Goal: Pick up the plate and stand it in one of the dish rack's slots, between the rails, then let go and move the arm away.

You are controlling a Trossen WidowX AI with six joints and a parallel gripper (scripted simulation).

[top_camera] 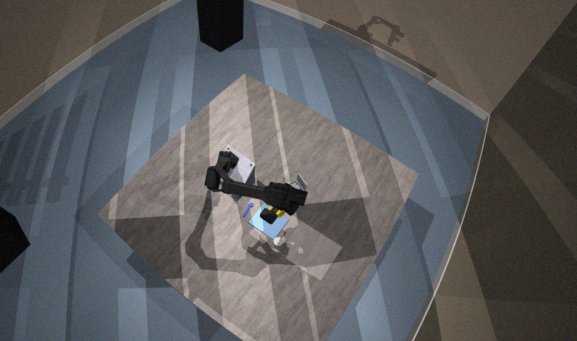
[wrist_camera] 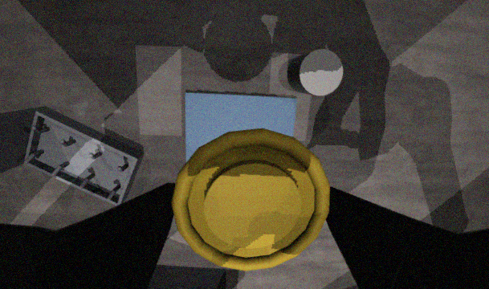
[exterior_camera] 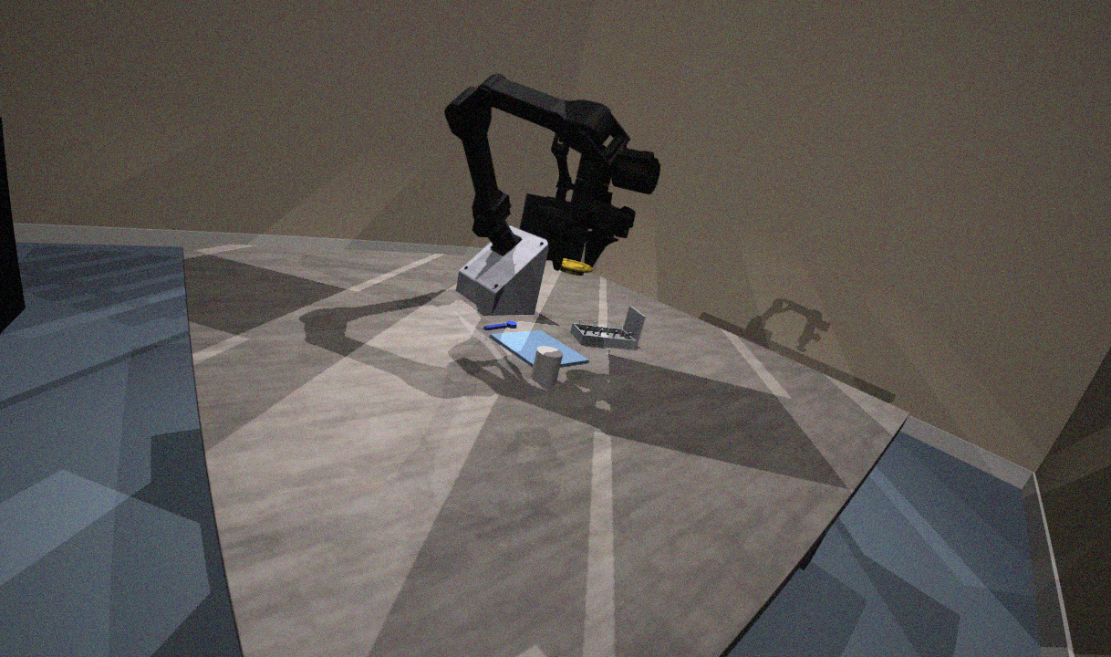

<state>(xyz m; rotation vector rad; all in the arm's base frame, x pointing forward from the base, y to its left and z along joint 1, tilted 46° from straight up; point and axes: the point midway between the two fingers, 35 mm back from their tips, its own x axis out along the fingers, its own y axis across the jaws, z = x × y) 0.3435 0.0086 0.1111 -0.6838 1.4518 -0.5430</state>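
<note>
The yellow round plate (top_camera: 280,213) (exterior_camera: 576,265) (wrist_camera: 252,213) is off the table, roughly level, its hollow side facing the wrist camera. My gripper (exterior_camera: 578,262) (wrist_camera: 250,194) is shut on the plate, with a dark finger at each side of its rim. It hangs well above the table. In the top view the arm covers part of the plate. The grey dish rack (top_camera: 302,180) (exterior_camera: 604,339) (wrist_camera: 125,145) stands on the table, with short dark posts inside and one raised end panel seen in the exterior view. It lies to the left in the wrist view; the plate is outside it.
A light blue square board (top_camera: 273,231) (exterior_camera: 526,343) (wrist_camera: 240,112) lies flat below the gripper. A whitish cylinder (top_camera: 277,240) (exterior_camera: 546,371) (wrist_camera: 321,74) stands by its corner. A blue utensil (top_camera: 247,210) (exterior_camera: 498,326) lies beside the board, near the arm's pale wedge-shaped base (top_camera: 242,168) (exterior_camera: 506,269).
</note>
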